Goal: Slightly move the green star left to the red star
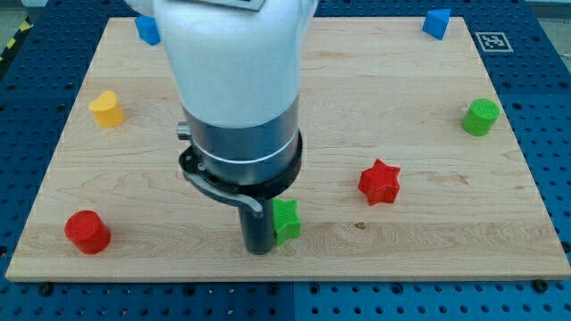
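Observation:
The green star (287,219) lies near the view's bottom, a little left of centre, partly hidden by the arm. The red star (379,182) lies to its right and slightly higher, about a hundred pixels away. My tip (260,250) is the lower end of the dark rod, touching or nearly touching the green star's left side. The arm's big white and grey body (236,89) hangs above and hides the board behind it.
A red cylinder (87,232) sits at bottom left. A yellow block (106,109) sits at left. A blue block (147,29) is at top left, another blue block (435,23) at top right. A green cylinder (481,117) is at right.

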